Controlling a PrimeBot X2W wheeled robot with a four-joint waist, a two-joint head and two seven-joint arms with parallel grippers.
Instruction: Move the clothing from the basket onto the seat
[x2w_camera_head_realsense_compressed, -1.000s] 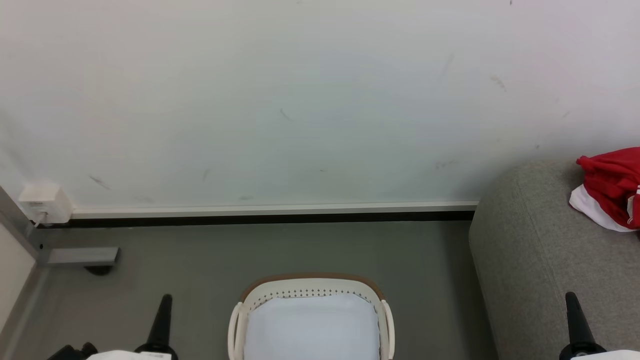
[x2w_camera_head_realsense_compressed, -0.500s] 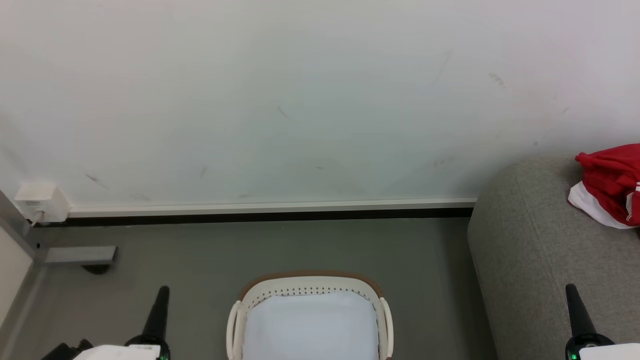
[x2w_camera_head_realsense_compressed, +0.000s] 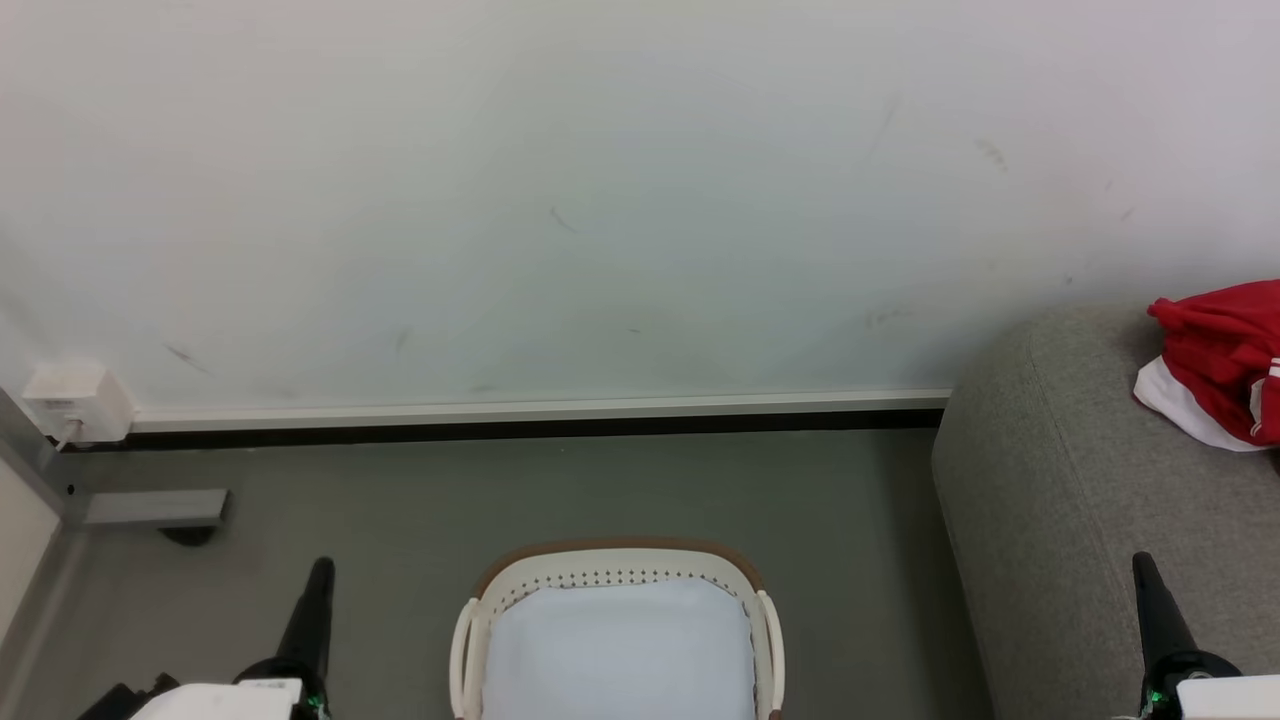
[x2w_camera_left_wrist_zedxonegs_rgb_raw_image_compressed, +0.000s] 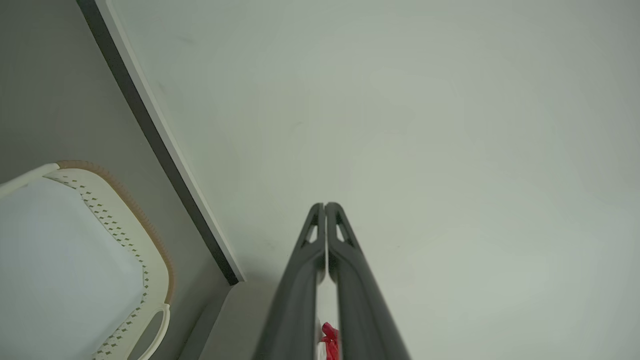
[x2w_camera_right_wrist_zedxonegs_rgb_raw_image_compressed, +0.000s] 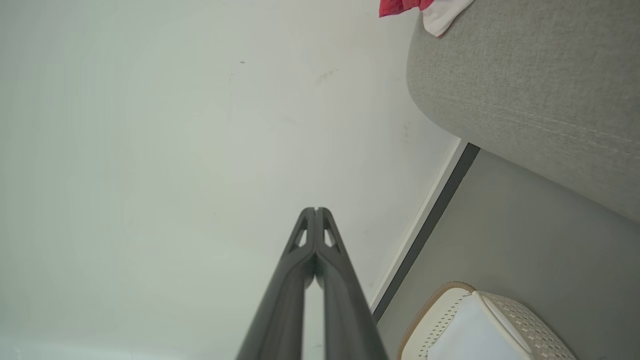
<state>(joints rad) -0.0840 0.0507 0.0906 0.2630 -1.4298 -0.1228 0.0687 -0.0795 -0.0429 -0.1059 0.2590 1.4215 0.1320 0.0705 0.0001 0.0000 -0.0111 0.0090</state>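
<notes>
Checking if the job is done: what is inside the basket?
The basket holds a pale lining with no red fabric on it. Its near end is out of frame, and anything under the lining is hidden. The clothing lies on the seat.

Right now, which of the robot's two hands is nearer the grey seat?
The right hand, seen against the seat; the left hand is on the far side of the basket, over the floor.

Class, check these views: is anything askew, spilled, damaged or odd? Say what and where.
Nothing is spilled or broken. The clothing lies in a crumpled heap on the seat, and the wall bears faint dark scuffs. The basket stands upright.
</notes>
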